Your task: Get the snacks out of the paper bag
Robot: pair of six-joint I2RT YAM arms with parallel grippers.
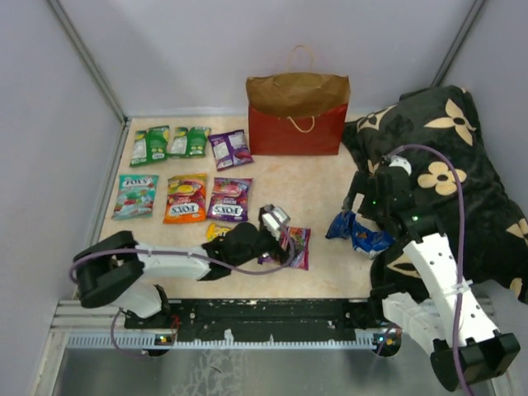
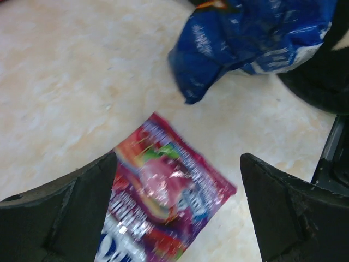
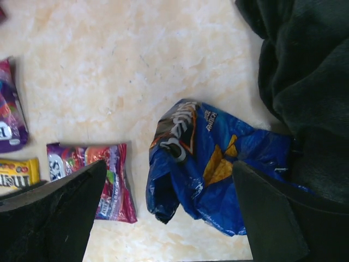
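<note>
Left claw (image 2: 179, 172) and right claw (image 3: 169, 172), both spread, over snacks (image 1: 186, 200) on the bench (image 1: 318, 186).
Blue Doritos bag (image 3: 218, 174) lies crumpled between the right claw's fingers; a glossy purple packet (image 2: 158, 218) beneath the left. Judged light, crackly, slippery: pinch a crimped end seam. Paper bag (image 1: 297, 120) stands well beyond both.

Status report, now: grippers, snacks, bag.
Both open, empty: left gripper over purple packet, right gripper over Doritos bag. Other packets laid out left. Paper bag upright at back, inside unseen. Pillow close on the right.
</note>
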